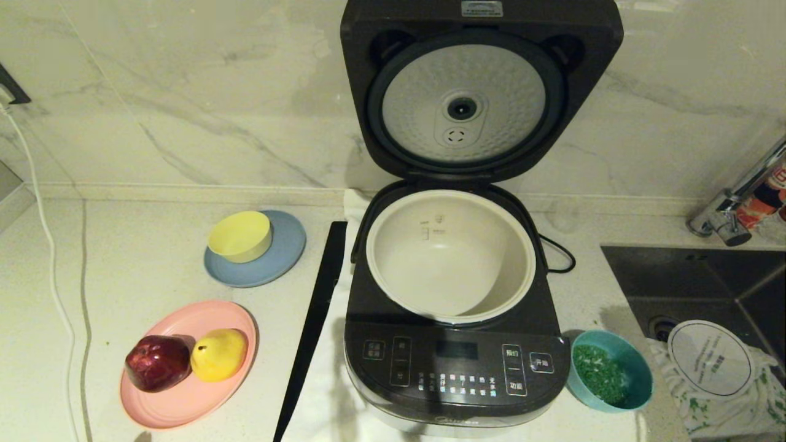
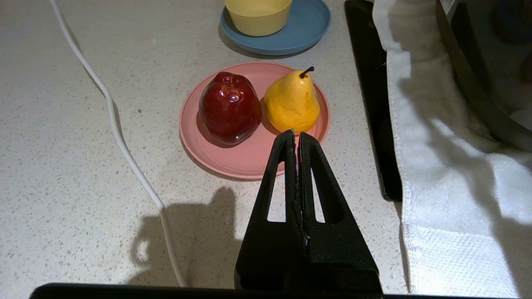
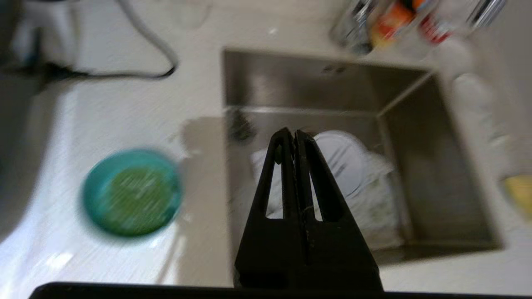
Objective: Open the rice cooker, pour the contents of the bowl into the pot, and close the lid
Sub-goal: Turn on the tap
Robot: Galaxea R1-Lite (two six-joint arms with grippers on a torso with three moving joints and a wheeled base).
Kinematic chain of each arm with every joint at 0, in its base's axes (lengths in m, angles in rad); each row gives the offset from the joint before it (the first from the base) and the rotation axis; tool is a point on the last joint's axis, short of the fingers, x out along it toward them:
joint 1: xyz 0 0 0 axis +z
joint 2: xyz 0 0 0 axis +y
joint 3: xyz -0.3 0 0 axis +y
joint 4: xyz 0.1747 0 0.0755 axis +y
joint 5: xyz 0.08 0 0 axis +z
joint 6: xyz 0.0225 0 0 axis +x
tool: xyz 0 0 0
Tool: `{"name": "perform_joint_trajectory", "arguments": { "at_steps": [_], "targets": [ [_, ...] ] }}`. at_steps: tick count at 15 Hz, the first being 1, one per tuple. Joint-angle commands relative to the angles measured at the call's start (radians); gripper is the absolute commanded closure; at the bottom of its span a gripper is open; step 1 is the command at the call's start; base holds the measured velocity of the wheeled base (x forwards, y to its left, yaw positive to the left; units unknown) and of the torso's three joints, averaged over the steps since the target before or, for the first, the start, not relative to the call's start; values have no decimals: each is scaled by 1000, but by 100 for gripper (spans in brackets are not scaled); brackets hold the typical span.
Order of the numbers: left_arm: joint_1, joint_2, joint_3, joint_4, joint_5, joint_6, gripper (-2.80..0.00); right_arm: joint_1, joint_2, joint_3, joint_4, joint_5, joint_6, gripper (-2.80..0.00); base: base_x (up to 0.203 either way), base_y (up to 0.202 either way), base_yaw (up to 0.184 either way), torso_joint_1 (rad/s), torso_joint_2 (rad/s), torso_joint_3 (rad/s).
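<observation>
The right gripper fills the lower centre of the right wrist view; its jaws are pressed together and hold nothing. It hangs above the sink, with the bowl at the lower left of that frame, well apart from the fingertips. The left gripper is parked over the counter near the pink plate; its jaws are likewise closed and empty.

In the head view, the rice cooker occupies the centre. The lid stands upright and fully open at the top of the frame. The pot sits exposed below it and appears empty. The bowl rests on the counter at the lower right, just beside the cooker's front corner, with the contents inside.

Step in hand, as judged: approach and grasp the bowl with the right gripper.

- Open the jaws before descent.
- Bring one finger inside the rim and one outside, on the side away from the cooker.
- Keep the bowl level during the lift; the contents are loose.
- Tip over the centre of the pot, clear of the lid.
</observation>
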Motion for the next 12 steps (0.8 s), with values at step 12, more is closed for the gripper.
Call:
{"name": "perform_joint_trajectory", "arguments": {
  "at_steps": [12],
  "targets": [
    [1, -3, 9, 0, 2, -6, 0, -95, 857, -278, -495, -272, -59, 0, 0, 0, 0, 0, 0, 0]
  ]
}}
